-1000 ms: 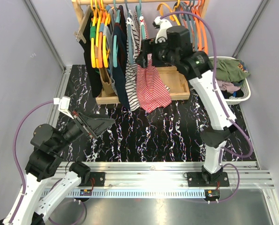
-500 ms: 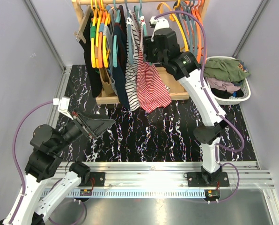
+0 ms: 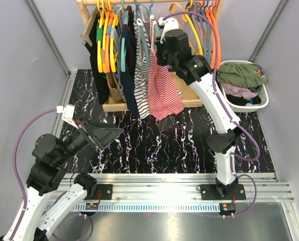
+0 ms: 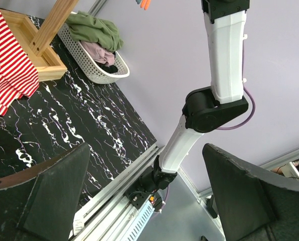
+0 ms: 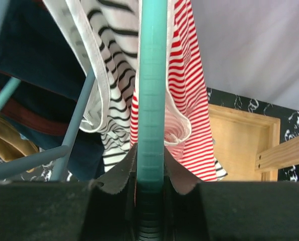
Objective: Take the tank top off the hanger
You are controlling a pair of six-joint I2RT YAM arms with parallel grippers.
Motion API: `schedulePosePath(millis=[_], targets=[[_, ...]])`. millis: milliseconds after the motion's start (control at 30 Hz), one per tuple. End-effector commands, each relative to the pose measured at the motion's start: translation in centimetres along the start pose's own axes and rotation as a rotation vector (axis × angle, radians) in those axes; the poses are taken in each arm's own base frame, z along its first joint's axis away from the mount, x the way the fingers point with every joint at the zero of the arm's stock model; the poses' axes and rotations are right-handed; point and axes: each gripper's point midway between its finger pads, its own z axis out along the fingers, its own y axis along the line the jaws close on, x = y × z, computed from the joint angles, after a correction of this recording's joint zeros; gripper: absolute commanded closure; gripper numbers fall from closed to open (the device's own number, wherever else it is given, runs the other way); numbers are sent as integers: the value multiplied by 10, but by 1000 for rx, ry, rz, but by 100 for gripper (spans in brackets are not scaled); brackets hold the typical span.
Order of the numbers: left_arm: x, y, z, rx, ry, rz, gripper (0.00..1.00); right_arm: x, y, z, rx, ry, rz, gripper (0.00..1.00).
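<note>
The red-and-white striped tank top (image 3: 163, 93) hangs on a teal hanger (image 3: 150, 16) on the wooden rack. My right gripper (image 3: 158, 50) is up at the rack beside the top. In the right wrist view the teal hanger bar (image 5: 152, 90) runs straight down between the right gripper's (image 5: 150, 168) jaws, which press on both of its sides. The striped tank top (image 5: 192, 105) drapes just behind. My left gripper (image 3: 107, 132) hovers high over the table's left part, open and holding nothing; its fingers (image 4: 54, 191) frame only the right arm and the rail.
The rack (image 3: 189, 80) also carries a black-striped top (image 3: 142, 75), dark garments (image 3: 129, 65) and several orange hangers (image 3: 103, 35). A white basket (image 3: 262, 103) of clothes stands at the right. The black marbled table (image 3: 179, 145) lies in front of the rack.
My right gripper has moved in toward the rack, and its jaws have closed onto the teal hanger. The left arm has not moved.
</note>
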Motion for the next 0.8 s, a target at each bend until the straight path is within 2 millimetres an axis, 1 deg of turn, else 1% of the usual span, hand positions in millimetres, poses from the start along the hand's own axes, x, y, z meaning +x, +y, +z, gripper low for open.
schedulePosePath(millis=[0, 67, 100, 133, 167, 200, 233, 267, 300, 333, 367, 400, 433, 467, 500, 533, 567, 600, 633, 667, 700, 733, 767], targets=[[-13, -13, 1, 39, -31, 36, 1, -95, -20, -54, -39, -282, 97, 100], [-14, -14, 2, 40, -27, 41, 1, -105, -28, -61, -27, -316, 121, 100], [-14, -14, 3, 38, -29, 42, 1, -112, -35, -71, -18, -340, 125, 100], [-15, -15, 3, 40, -28, 44, 1, -112, -38, -70, -9, -341, 127, 100], [-15, -16, 2, 43, -28, 48, 1, -118, -44, -81, -4, -359, 133, 100], [-14, -14, 3, 38, -24, 46, 1, -117, -44, -83, -7, -361, 133, 100], [-14, -15, 3, 38, -24, 46, 1, -111, -47, -78, 2, -351, 132, 100], [-14, -14, 4, 35, -22, 45, 1, -115, -50, -88, 1, -366, 139, 100], [-15, -15, 4, 39, -23, 46, 1, -115, -51, -90, -4, -369, 145, 100], [-15, -15, 5, 40, -20, 45, 1, -107, -54, -84, 0, -359, 149, 100], [-15, -14, 7, 39, -17, 45, 1, -113, -56, -98, -13, -386, 167, 100], [-15, -15, 7, 41, -17, 46, 1, -111, -56, -99, -17, -394, 173, 100], [-16, -16, 7, 45, -19, 49, 1, -104, -58, -93, -15, -393, 180, 100], [-15, -15, 10, 42, -10, 49, 1, -109, -62, -104, -17, -422, 193, 100], [-15, -15, 10, 43, -6, 48, 1, -108, -62, -106, -24, -430, 198, 100], [-16, -16, 11, 45, -6, 49, 1, -102, -62, -100, -32, -440, 207, 100], [-15, -15, 13, 43, 2, 46, 1, -106, -64, -111, -40, -471, 216, 100], [-15, -15, 13, 45, 2, 47, 1, -105, -66, -112, -41, -482, 222, 100], [-15, -15, 14, 43, 6, 47, 1, -98, -65, -107, -50, -498, 231, 100], [-15, -15, 14, 45, 6, 49, 1, -102, -66, -117, -61, -526, 238, 100], [-16, -16, 14, 45, 6, 47, 1, -97, -66, -115, -68, -531, 243, 100], [-15, -15, 15, 43, 8, 46, 1, -97, -64, -117, -88, -538, 249, 100], [-15, -15, 16, 42, 11, 46, 1, -99, -64, -124, -98, -550, 251, 100]])
